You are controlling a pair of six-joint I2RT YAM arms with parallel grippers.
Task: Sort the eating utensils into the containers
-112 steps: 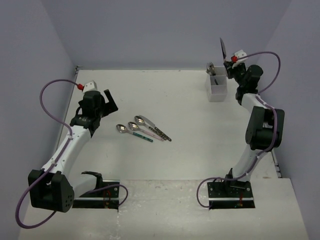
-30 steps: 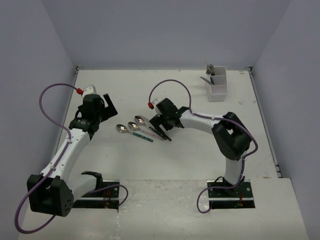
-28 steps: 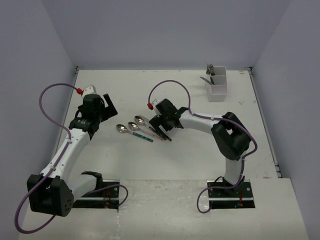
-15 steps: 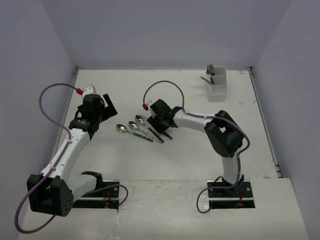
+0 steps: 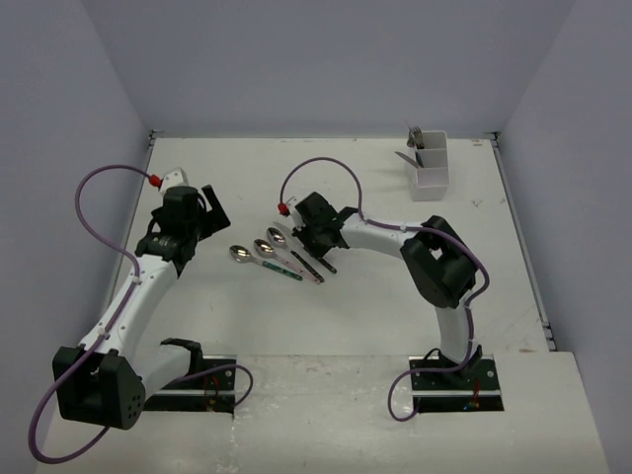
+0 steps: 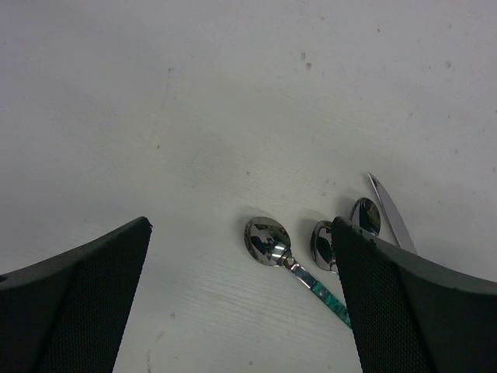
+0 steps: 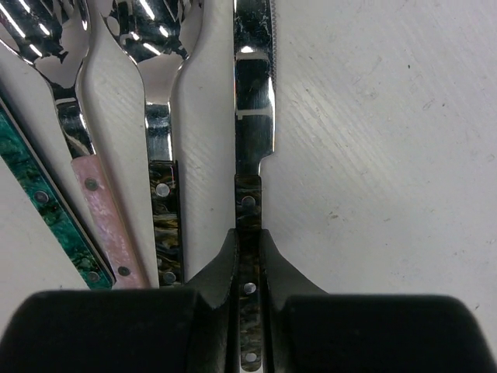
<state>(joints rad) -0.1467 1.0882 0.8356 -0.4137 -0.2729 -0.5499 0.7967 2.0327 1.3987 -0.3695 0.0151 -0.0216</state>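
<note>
Three spoons and a knife lie side by side at mid-table: a teal-handled spoon (image 5: 240,254), a pink-handled spoon (image 5: 265,248), a dark-handled spoon (image 5: 277,237) and a dark-handled knife (image 5: 324,263). My right gripper (image 5: 314,237) is low over them. In the right wrist view it (image 7: 248,241) is shut on the knife's (image 7: 253,116) dark patterned handle, with the knife flat on the table. My left gripper (image 5: 202,212) is open and empty, hovering to the left of the spoons (image 6: 267,239). The white cutlery holder (image 5: 430,168) stands at the far right with utensils in it.
Purple-grey walls close the table on three sides. The right arm stretches across the table from its base (image 5: 457,380) to the utensil row. The left arm's base (image 5: 220,374) is at the near left.
The right arm came from above the holder, where it held a knife, down to the utensil row. In the last second it slid a little left along the dark-handled knife.
</note>
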